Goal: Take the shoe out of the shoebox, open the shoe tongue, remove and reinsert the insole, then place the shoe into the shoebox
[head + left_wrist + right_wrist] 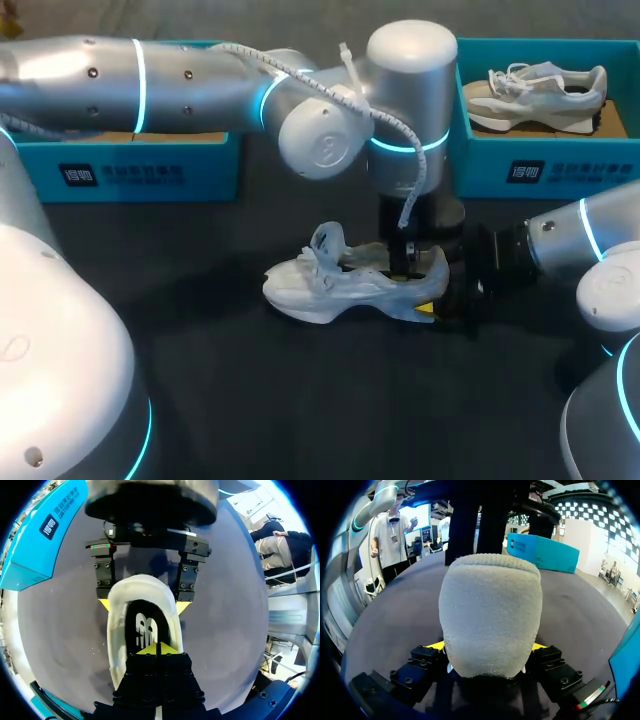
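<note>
head view takes in the dark table [200,400] with our left arm [200,85] as the biggest thing over it. it comes in from the left, crosses past the middle and drops its wrist straight down over the shoe. two teal shoeboxes sit along the far edge. the left shoebox [130,170] is mostly hidden behind that arm, and the right shoebox [560,165] holds a second shoe [540,95] lying on its side. our right arm [570,240] comes in low from the right and points at the heel. the white shoe [330,290] stands upright on the table between the boxes and us, out of any box, with its toe to the left and its tongue and laces lifted forward so the mouth is open. we judge this is the insole step: the right arm anchors the shoe so it cannot slide or tip while the left arm works inside. the right gripper [486,645] is clamped on the heel, one finger pressed against each side. the left gripper [157,649] is down in the opening with its yellow tips together on the black insole [145,625]. we cannot tell whether they pinch a fold of it. the bulk of the left arm and its loose white cable [400,130] hang over the shoe and hide the left gripper from above. the right shoebox is just behind the wrist, so any lift will need to clear its wall.
</note>
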Robot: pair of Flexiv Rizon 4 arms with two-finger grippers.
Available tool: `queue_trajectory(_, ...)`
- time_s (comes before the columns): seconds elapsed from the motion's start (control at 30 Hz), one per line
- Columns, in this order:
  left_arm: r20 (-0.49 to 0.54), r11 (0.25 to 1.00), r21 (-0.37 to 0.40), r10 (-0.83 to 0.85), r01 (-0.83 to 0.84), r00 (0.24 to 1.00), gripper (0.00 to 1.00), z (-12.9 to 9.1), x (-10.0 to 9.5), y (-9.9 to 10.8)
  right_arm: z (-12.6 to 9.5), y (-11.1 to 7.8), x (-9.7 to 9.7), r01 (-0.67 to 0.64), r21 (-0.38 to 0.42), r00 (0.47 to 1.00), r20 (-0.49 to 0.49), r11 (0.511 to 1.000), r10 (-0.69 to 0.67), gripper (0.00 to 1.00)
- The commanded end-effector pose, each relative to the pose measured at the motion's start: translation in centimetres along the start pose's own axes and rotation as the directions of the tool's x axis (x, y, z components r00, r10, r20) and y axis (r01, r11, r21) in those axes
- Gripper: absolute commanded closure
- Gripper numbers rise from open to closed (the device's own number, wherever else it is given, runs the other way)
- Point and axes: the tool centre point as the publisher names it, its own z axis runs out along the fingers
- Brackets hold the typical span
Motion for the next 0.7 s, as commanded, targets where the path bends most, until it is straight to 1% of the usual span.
queue_trajectory(0.03, -0.003, 1.0, 0.015, 0.002, -0.002, 1.0, 1.0, 0.8, 0.1, 0.4, 0.6, -0.3, 0.0, -0.002, 0.007, 1.0, 0.002, 1.0, 0.002, 1.0)
queue_trajectory(0.33, -0.005, 0.999, 0.022, 0.026, -0.026, 1.0, 1.0, 1.4, 0.6, 0.9, 0.6, -0.3, 0.0, -0.002, 0.007, 1.0, 0.002, 1.0, 0.002, 1.0)
queue_trajectory(0.47, 0.011, 0.999, 0.019, 0.043, -0.043, 0.999, 0.99, 1.6, 0.8, 1.0, 0.6, -0.3, 0.0, -0.002, 0.007, 1.0, 0.002, 1.0, 0.002, 1.0)
queue_trajectory(0.53, 0.006, 0.999, 0.02, 0.049, -0.049, 0.999, 0.8, 1.7, 0.8, 1.2, 0.6, -0.3, 0.0, -0.002, 0.007, 1.0, 0.002, 1.0, 0.002, 1.0)
queue_trajectory(0.57, 0.005, 0.999, 0.019, 0.048, -0.048, 0.999, 0.89, 1.8, 0.8, 1.2, 0.6, -0.3, 0.0, -0.002, 0.007, 1.0, 0.002, 1.0, 0.002, 1.0)
queue_trajectory(0.6, 0.004, 0.999, 0.018, 0.048, -0.048, 0.999, 0.9, 1.9, 0.8, 1.3, 0.6, -0.3, 0.0, -0.002, 0.007, 1.0, 0.002, 1.0, 0.002, 1.0)
queue_trajectory(0.67, 0.002, 0.999, 0.016, 0.05, -0.05, 0.999, 0.83, 2.2, 0.8, 1.4, 0.6, -0.3, 0.0, -0.002, 0.007, 1.0, 0.002, 1.0, 0.002, 1.0)
queue_trajectory(0.7, 0.002, 0.999, 0.014, 0.051, -0.051, 0.999, 0.82, 2.3, 0.7, 1.5, 0.6, -0.3, 0.0, -0.002, 0.007, 1.0, 0.002, 1.0, 0.002, 1.0)
